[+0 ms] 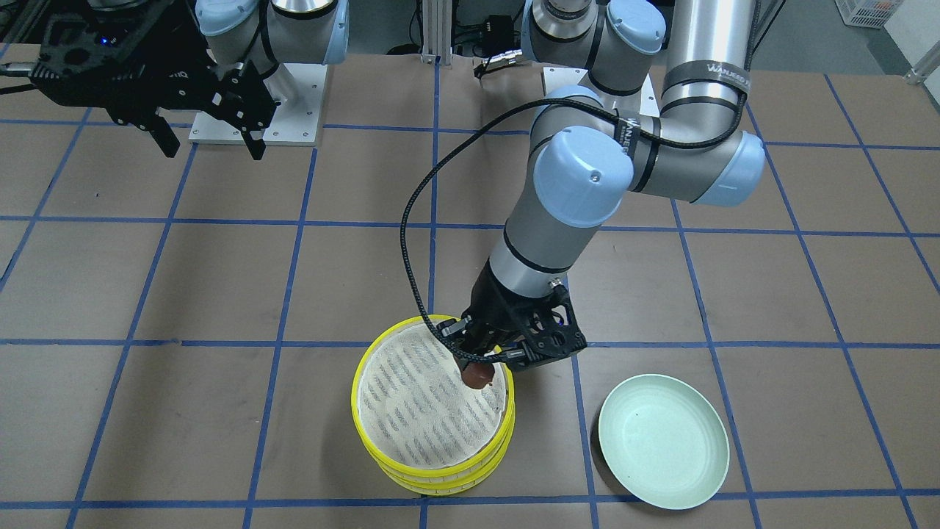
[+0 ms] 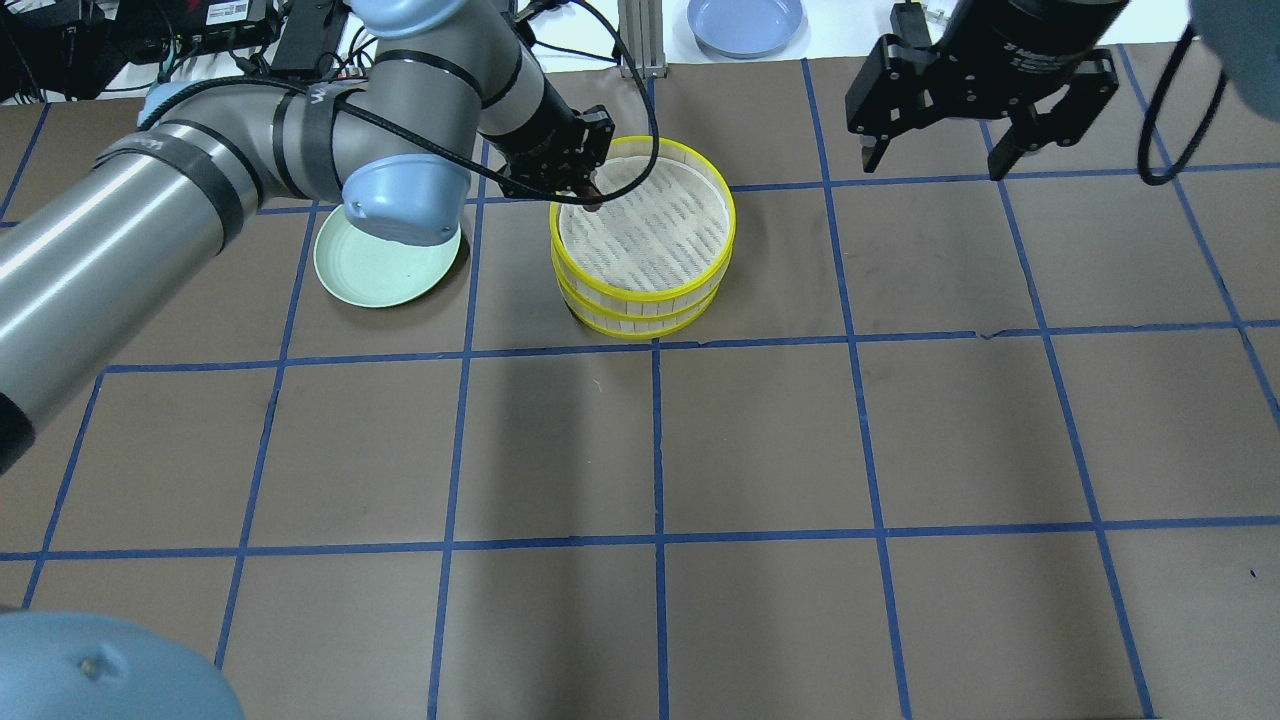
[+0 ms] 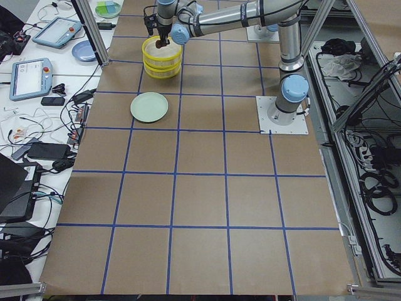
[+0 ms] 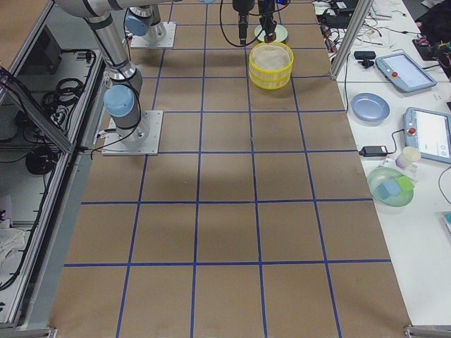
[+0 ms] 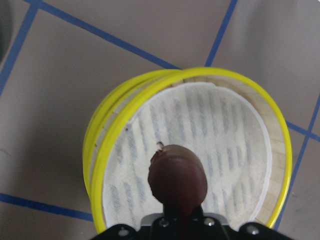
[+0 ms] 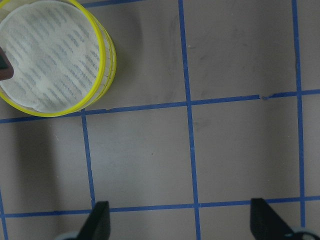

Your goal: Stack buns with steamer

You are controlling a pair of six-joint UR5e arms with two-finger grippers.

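Observation:
Two yellow-rimmed steamer trays stand stacked point(image 1: 433, 411) point(image 2: 643, 245) point(image 5: 200, 145) point(image 6: 50, 60). The top tray's white dashed liner is bare. My left gripper point(image 1: 477, 371) point(image 2: 590, 198) is shut on the dark reddish-brown bun point(image 1: 477, 375) point(image 5: 177, 179) and holds it just over the top tray's edge. The creamy white bun is out of view. My right gripper point(image 1: 209, 143) point(image 2: 930, 155) point(image 6: 180, 225) is open and empty, high above the table and well away from the stack.
An empty pale green plate point(image 1: 663, 439) point(image 2: 385, 255) point(image 3: 149, 106) lies on the brown paper beside the stack. A blue plate point(image 2: 745, 22) sits beyond the table's far edge. Blue tape lines cross the table.

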